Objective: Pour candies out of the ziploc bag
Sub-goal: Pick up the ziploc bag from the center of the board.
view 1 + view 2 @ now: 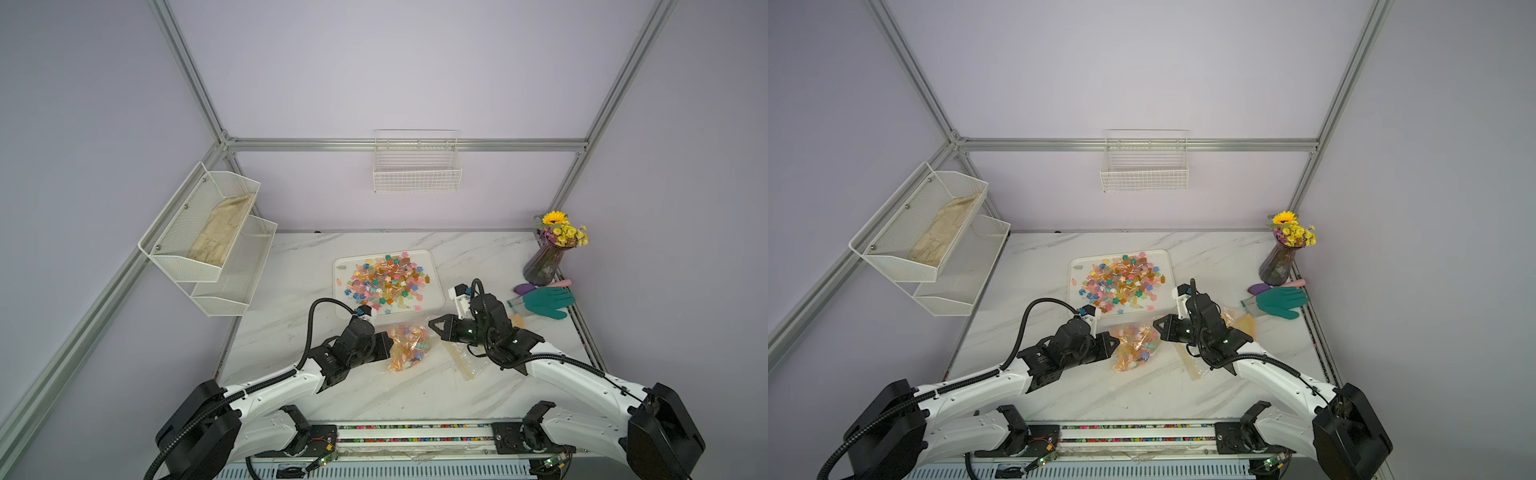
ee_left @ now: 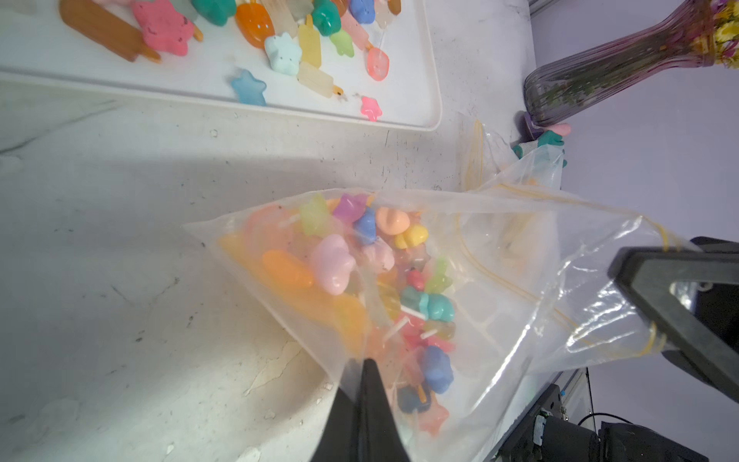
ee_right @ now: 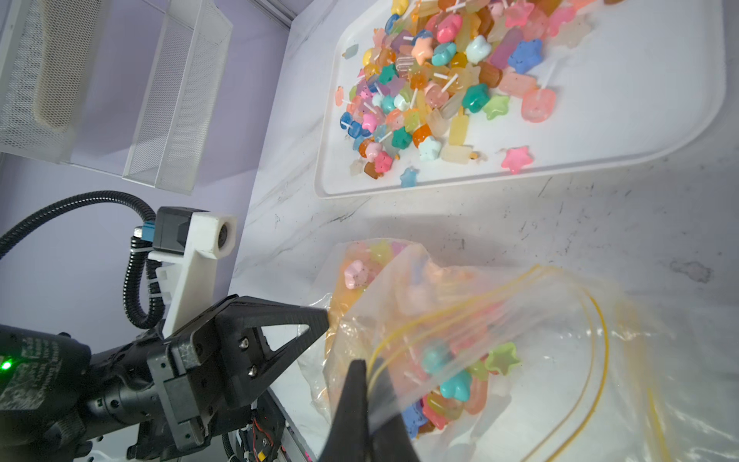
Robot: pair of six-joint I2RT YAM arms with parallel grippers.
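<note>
Ziploc bag (image 1: 400, 362) held at two edges.
Left gripper (image 1: 390, 345) pinches its left side, right gripper (image 1: 432, 323) its zip rim, both closed tight; candies (image 1: 409, 337) inside, tray (image 1: 431, 266) beyond.

Glossy clear plastic bag (image 2: 520, 248), translucent shiny candies (image 2: 332, 264), smooth white tray (image 2: 412, 72)

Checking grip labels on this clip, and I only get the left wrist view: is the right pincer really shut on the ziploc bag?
Observer: Yes; the right wrist view shows the right pincer shut on the ziploc bag by its yellow zip line.
Reviewer: Is the bag over the tray?
Observer: No; in both top views it is short of the tray, on the robot's side.
Reviewer: How full is the tray?
Observer: A broad pile of candies covers its middle.
</note>
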